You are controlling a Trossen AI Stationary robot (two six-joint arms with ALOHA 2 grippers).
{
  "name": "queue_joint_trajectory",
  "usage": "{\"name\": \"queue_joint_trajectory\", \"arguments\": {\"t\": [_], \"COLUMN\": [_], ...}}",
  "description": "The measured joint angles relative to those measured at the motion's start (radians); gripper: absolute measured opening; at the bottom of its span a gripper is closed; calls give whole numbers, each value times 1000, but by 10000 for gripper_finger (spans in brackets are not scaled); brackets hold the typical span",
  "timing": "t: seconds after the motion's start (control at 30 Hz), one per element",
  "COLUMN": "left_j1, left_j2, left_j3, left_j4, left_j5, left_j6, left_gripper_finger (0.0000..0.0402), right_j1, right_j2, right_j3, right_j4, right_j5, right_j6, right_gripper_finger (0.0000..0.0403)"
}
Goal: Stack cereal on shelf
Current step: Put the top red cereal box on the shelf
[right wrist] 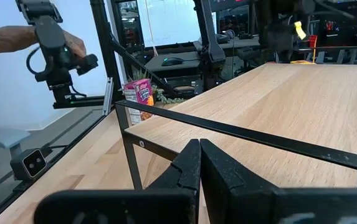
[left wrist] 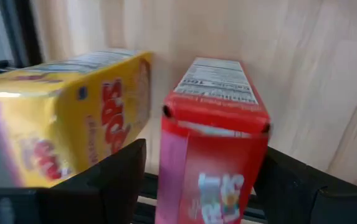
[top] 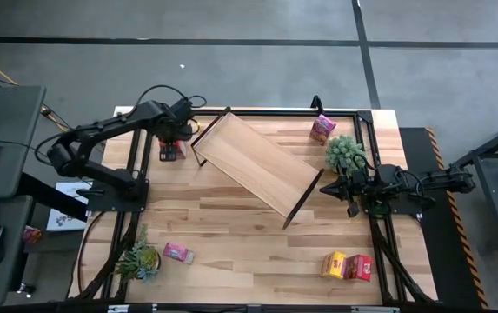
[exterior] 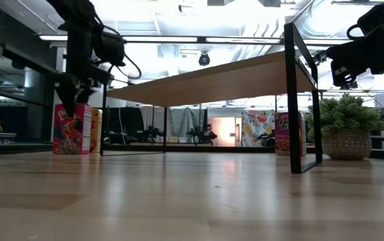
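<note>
Fingers of the left hand (left wrist: 197, 180) straddle a red box (left wrist: 218, 137) standing beside a yellow box (left wrist: 72, 112), near the shelf's (top: 253, 161) far end on the table (top: 249, 235). Right hand (right wrist: 200, 162), fingers together, waits at the shelf's other end.

The shelf (top: 255, 165), a long light-wood board on thin black end frames, stands upright and diagonal across the worktop (top: 231, 226). A red box (left wrist: 218, 155) and a yellow box (left wrist: 66, 118) stand side by side at its far-left end. A pink box (top: 322, 128) stands far right, another (top: 177, 253) lies near-left, and a yellow (top: 335, 263) and red (top: 358, 268) pair sits near-right.
</note>
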Motion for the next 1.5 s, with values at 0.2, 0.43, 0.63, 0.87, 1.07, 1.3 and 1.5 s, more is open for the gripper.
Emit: {"name": "queue_joint_trajectory", "arguments": {"t": [0.2,0.43,0.63,0.87,1.07,1.3,1.5], "left_j1": [0,-1,-1,-2,-13,-100,-210], "left_j2": [88,118,103,43,-12,-41,5], "left_j3": [0,0,0,33,168,431,659], "left_j4": [-1,-3,-19,-45,-191,-325,-256], "left_j5": [0,0,0,-13,-41,-276,-330], "left_j6": [-32,-45,-43,-56,-153,-283,-303], "left_gripper_finger": [261,218,138,120,154,147,143], "right_j1": [0,0,0,0,0,0,0], "right_j2": [0,0,0,0,0,0,0], "right_j3": [0,0,0,0,0,0,0], "right_j4": [0,0,0,0,0,0,0], "right_j5": [0,0,0,0,0,0,0], "right_j6": [0,0,0,0,0,0,0], "right_gripper_finger": [0,0,0,0,0,0,0]}}
